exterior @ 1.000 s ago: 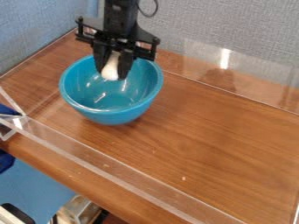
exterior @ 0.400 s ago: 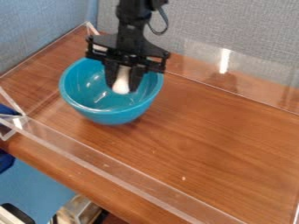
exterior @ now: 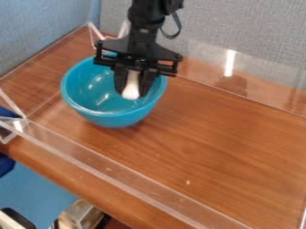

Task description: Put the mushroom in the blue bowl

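Camera view: black gripper (exterior: 132, 82) pointed down over the blue bowl (exterior: 89, 97), fingers pinching the mushroom (exterior: 131, 88), cream stem visible, held inside the bowl's right half above its floor. Bowl sat on wooden table (exterior: 216, 134), clear acrylic walls (exterior: 143, 170) around.

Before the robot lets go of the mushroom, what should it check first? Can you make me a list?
1. Mushroom is between the fingers of the tool: ok, its white stem shows there.
2. Tool is over the blue bowl, inside its rim: ok.
3. Mushroom is already resting on the bowl's bottom: cannot tell from this view.
4. Bowl is standing flat on the wooden table: ok.
5. Nothing else is in the bowl in the way: ok, the part that shows is bare.
6. Mushroom's brown cap is undamaged: cannot tell, the tool hides it.
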Robot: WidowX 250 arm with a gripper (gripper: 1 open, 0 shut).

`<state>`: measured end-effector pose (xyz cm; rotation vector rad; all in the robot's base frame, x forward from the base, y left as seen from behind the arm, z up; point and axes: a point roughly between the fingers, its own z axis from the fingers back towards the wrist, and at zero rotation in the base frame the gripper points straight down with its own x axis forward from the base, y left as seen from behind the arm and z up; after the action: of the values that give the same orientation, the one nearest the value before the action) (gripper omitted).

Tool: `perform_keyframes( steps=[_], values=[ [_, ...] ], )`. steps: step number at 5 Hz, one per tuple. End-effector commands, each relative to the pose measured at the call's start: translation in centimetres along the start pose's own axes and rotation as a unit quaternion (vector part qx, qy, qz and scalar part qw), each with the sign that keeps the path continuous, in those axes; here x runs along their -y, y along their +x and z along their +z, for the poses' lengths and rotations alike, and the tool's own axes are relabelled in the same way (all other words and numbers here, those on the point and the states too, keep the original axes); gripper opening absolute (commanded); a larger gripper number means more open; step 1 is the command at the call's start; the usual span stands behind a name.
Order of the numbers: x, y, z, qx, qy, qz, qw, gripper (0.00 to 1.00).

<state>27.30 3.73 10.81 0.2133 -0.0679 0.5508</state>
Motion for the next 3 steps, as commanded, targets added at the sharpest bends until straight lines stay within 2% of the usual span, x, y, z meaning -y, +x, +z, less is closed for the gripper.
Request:
perform_keyframes(
  steps=[1, 2, 3],
  values=[
    [-1.0, 1.9, -0.8, 0.014, -0.006, 0.029, 0.9995, 0.0],
    [-1.6, 2.6, -2.4, 0.005, -0.002, 0.045, 0.999, 0.0],
    [-1.6, 2.5, -2.2, 0.001, 0.0, 0.042, 0.9991, 0.0]
  ],
)
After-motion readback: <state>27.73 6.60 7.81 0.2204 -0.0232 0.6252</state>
